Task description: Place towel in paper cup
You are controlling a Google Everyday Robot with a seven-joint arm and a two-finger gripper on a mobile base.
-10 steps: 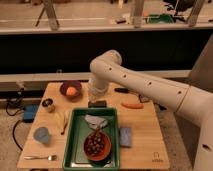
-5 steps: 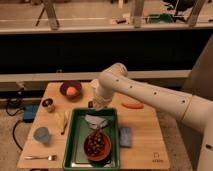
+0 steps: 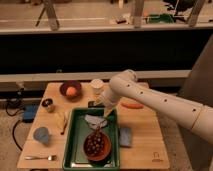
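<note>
A pale grey towel (image 3: 93,120) lies crumpled at the back of the green tray (image 3: 76,145). The white paper cup (image 3: 97,86) stands upright at the back of the wooden table, behind the tray. My gripper (image 3: 107,113) hangs from the white arm that comes in from the right. It is low over the tray's back edge, just right of the towel and in front of the cup. I cannot tell whether it touches the towel.
A dark bowl with an orange (image 3: 70,90) stands left of the cup. In the tray is a bowl of dark food (image 3: 96,145). A carrot (image 3: 132,105), a blue cloth (image 3: 125,136), a banana (image 3: 62,121), a small jar (image 3: 48,105), a blue cup (image 3: 41,135) and a fork (image 3: 40,157) lie around.
The arm's elbow has swung to the right and the gripper has come forward and down, from near the cup to the tray's back edge beside the towel.
</note>
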